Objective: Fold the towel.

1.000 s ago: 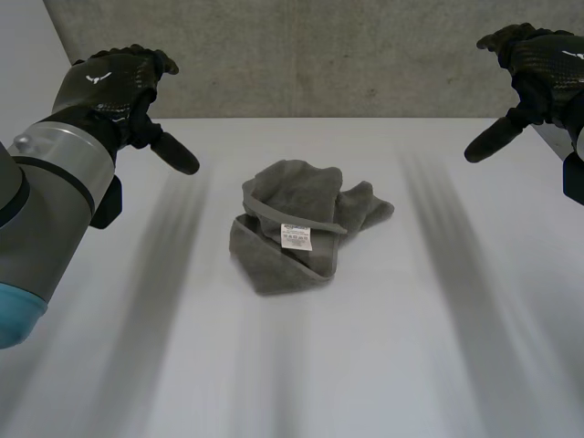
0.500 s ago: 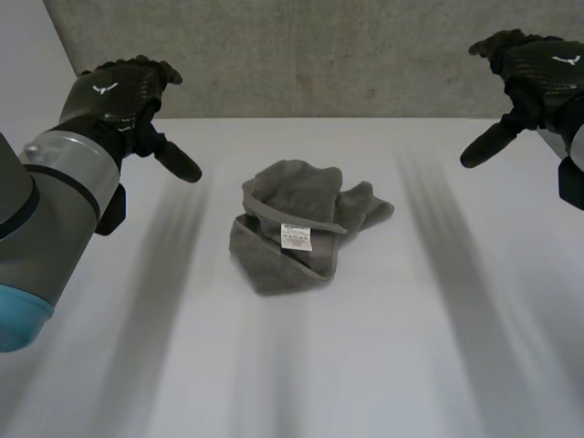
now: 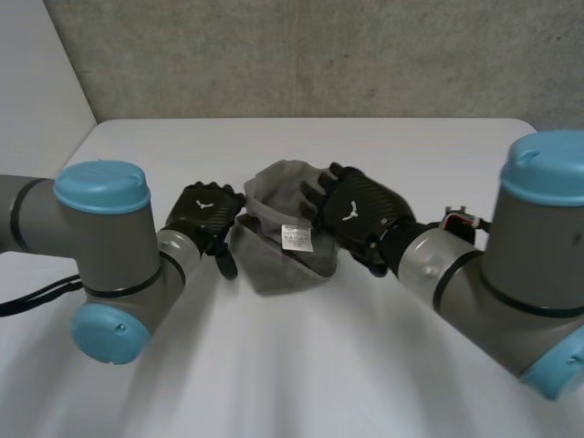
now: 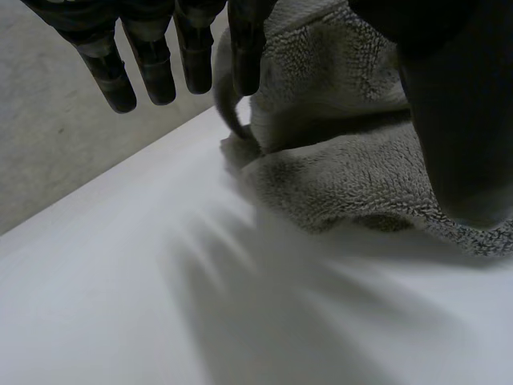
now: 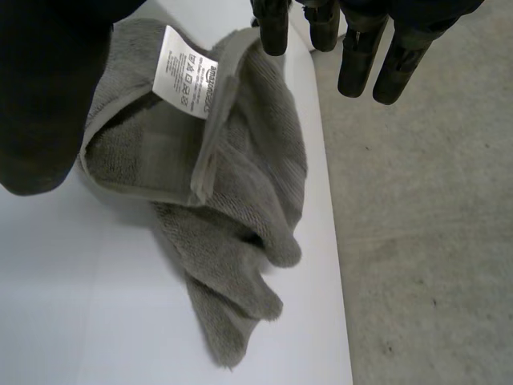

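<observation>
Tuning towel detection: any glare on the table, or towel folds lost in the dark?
Head view: no glare on the table; the towel contrasts plainly. Right wrist view: the label is bright, the pocket under it dim. Left wrist view: one dark crease across the towel.

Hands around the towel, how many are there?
2. The left hand is at the crumpled towel's left side; the right hand is over its right side, next to the white label. Both are open.
</observation>
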Tool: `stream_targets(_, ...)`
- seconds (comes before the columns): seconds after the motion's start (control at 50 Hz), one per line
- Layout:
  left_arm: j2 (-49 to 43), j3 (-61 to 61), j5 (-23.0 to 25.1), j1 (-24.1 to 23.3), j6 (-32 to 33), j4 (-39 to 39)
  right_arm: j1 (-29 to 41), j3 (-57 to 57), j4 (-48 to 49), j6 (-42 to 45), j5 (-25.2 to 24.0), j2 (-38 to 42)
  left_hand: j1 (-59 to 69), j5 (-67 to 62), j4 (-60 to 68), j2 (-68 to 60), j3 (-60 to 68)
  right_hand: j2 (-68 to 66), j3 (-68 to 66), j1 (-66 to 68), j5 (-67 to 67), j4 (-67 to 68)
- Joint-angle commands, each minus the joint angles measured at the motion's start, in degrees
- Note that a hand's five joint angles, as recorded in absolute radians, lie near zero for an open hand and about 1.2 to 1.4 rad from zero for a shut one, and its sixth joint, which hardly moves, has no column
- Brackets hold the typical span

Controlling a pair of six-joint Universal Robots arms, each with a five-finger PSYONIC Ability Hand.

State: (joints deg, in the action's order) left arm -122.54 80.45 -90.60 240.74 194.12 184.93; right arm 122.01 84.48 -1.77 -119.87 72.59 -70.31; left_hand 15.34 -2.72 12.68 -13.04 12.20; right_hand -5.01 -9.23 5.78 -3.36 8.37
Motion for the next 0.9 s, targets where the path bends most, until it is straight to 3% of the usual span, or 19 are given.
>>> stream_targets(0.02,-4.4,-2.3,3.0,0.3,6.3,1.0,4.9,-1.9,0.5,-1.9,2.1,5.0,-5.0,2.3,-2.7,2.7,-2.2,-2.9,-0.8,2.1,3.4,1.6)
stream_targets(0.14,-7.1,-3.6,4.4,1.3,9.1,2.5,6.9,-3.1,0.2,-7.3,8.8,8.3,-5.1,2.5,-2.7,2.8,-2.2,-2.9,-0.8,2.1,3.4,1.6)
stream_targets(0.24,-8.6,-3.7,7.1,1.7,10.2,5.4,8.2,-4.1,0.1,-21.3,13.1,9.2,-5.0,2.3,-2.7,2.7,-2.2,-2.9,-0.8,2.1,3.4,1.6)
stream_targets(0.36,-8.4,-3.6,7.2,2.2,10.6,5.5,7.4,-4.2,0.1,-29.6,13.5,7.6,-5.1,2.5,-2.7,2.8,-2.2,-2.9,-0.8,2.1,3.4,1.6)
stream_targets(0.4,-7.6,-3.5,7.3,2.8,10.4,5.6,7.3,-3.4,0.1,-32.8,13.5,3.9,-5.1,2.5,-2.7,2.8,-2.2,-2.9,-0.8,2.1,3.4,1.6)
stream_targets(0.52,-6.7,-2.9,8.9,3.3,10.5,5.6,7.4,-1.4,-2.2,-35.2,13.3,0.6,-5.5,2.7,-2.7,3.2,-2.2,-3.1,-0.8,2.3,3.4,1.6)
stream_targets(0.64,-7.1,-2.8,11.3,3.3,10.7,5.6,8.2,0.7,-8.2,-38.6,12.9,0.8,-5.3,2.7,-2.7,3.0,-2.2,-6.1,-0.8,5.3,2.3,1.6)
stream_targets(0.82,-7.9,-3.1,12.1,3.2,13.8,5.6,8.1,1.0,-6.0,-47.6,12.2,2.4,-5.1,2.5,-2.7,2.8,-2.2,-12.1,-0.8,11.4,-3.8,1.6)
stream_targets(0.9,-8.2,-3.3,12.1,3.2,14.6,5.6,8.1,-0.8,-5.6,-48.4,12.6,7.5,-5.0,2.3,-2.7,2.7,-2.2,-11.8,-0.8,11.0,-3.5,1.6)
